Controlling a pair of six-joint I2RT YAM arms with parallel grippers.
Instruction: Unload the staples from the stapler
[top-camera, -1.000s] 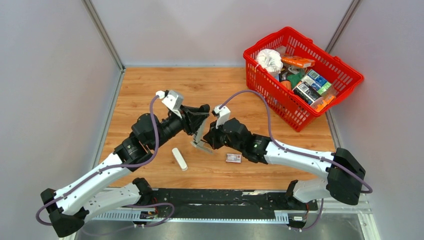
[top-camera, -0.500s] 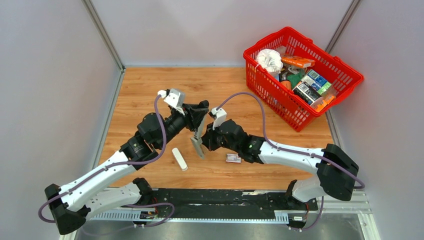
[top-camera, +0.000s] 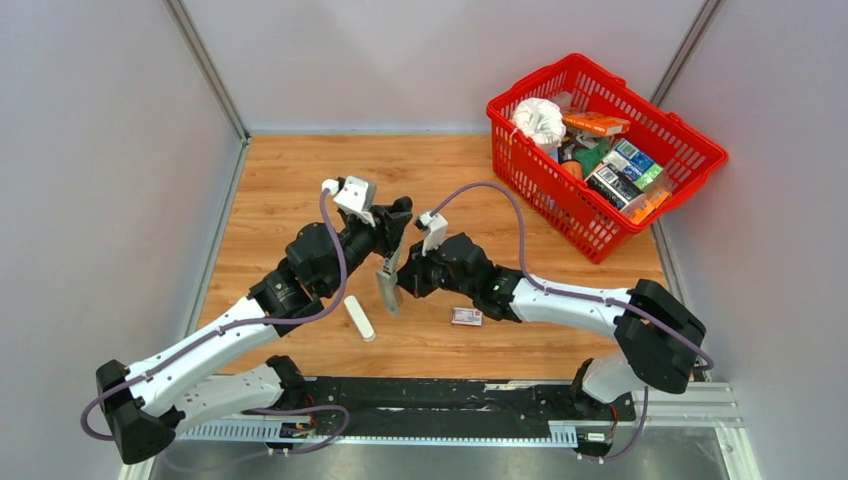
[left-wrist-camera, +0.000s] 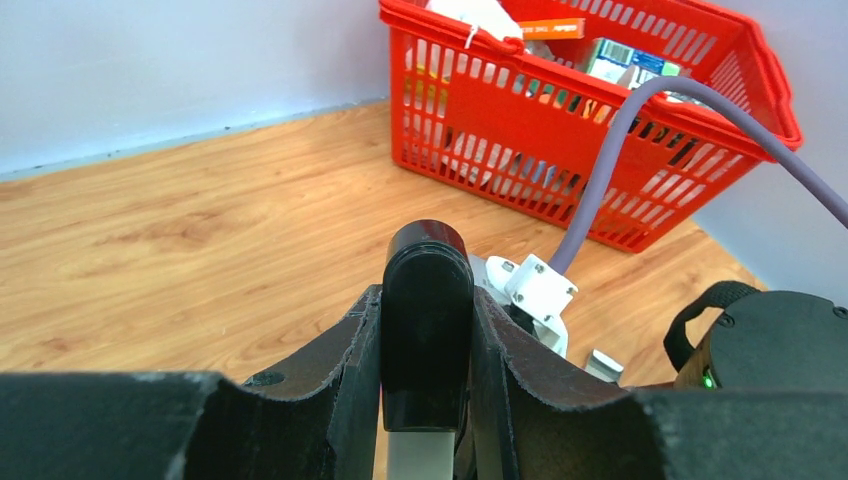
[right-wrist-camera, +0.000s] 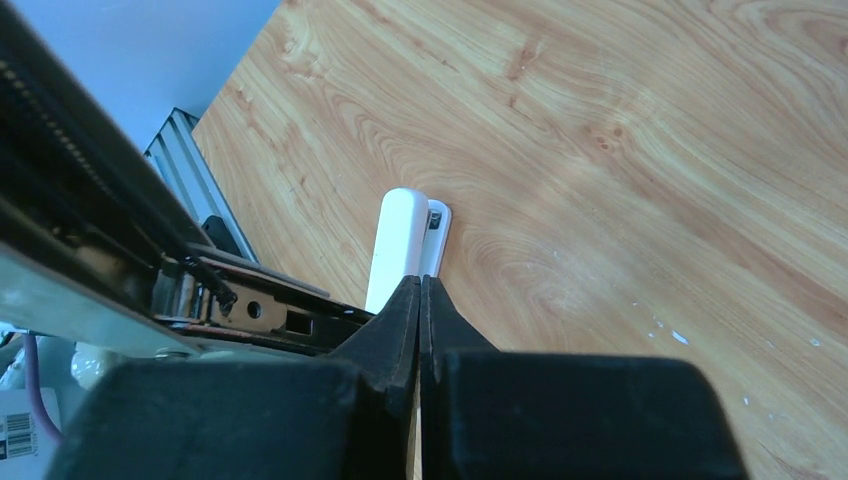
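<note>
My left gripper (top-camera: 395, 238) is shut on the black top end of the stapler (top-camera: 388, 285), which hangs open above the wood with its silver metal part pointing down. In the left wrist view the stapler's black end (left-wrist-camera: 428, 320) sits clamped between both fingers. My right gripper (top-camera: 403, 284) is shut, right beside the stapler's lower part. In the right wrist view its jaws are pressed together with nothing showing between them, and the stapler's metal channel (right-wrist-camera: 255, 312) lies just left of them. Tiny pale specks (right-wrist-camera: 679, 337) lie on the wood; I cannot tell if they are staples.
A white oblong piece (top-camera: 359, 318) lies on the wood below the stapler and also shows in the right wrist view (right-wrist-camera: 398, 245). A small red-and-white flat box (top-camera: 466, 316) lies under my right forearm. A red basket (top-camera: 520, 165) full of goods stands at the back right.
My left gripper has turned the stapler a little. My right gripper has moved a little to the left, staying shut.
</note>
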